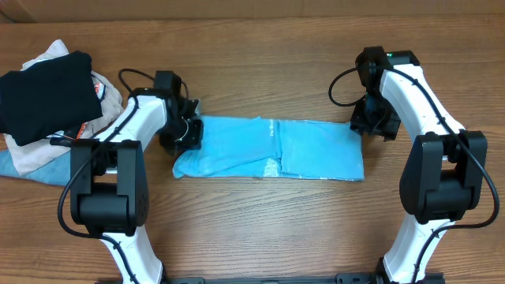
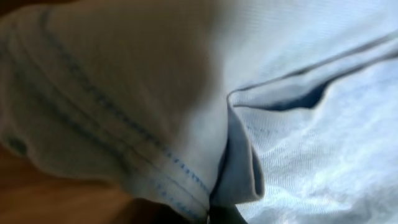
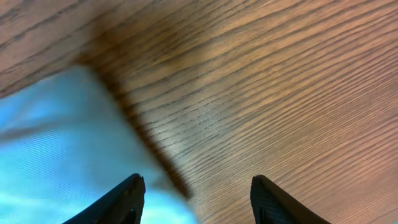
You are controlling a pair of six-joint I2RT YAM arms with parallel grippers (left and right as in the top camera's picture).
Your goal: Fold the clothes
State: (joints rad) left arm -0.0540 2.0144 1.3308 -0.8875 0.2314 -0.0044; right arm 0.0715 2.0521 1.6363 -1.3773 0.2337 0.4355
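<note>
The sky-blue T-shirt (image 1: pixel 268 148) lies on the wooden table as a long folded strip, with a small white print near its middle. My left gripper (image 1: pixel 186 132) is at the strip's left end. In the left wrist view a stitched hem and fold of the shirt (image 2: pixel 311 143) fill the frame and gather into the dark fingertips (image 2: pixel 221 214), which are shut on the cloth. My right gripper (image 1: pixel 369 125) is at the strip's far right corner. In the right wrist view its fingers (image 3: pixel 198 190) are open and straddle the shirt's edge (image 3: pixel 56 137), low over the table.
A pile of other clothes sits at the far left: a folded black garment (image 1: pixel 39 95) on top of a beige one (image 1: pixel 31 154). Bare wood table (image 1: pixel 260 229) lies in front of the shirt.
</note>
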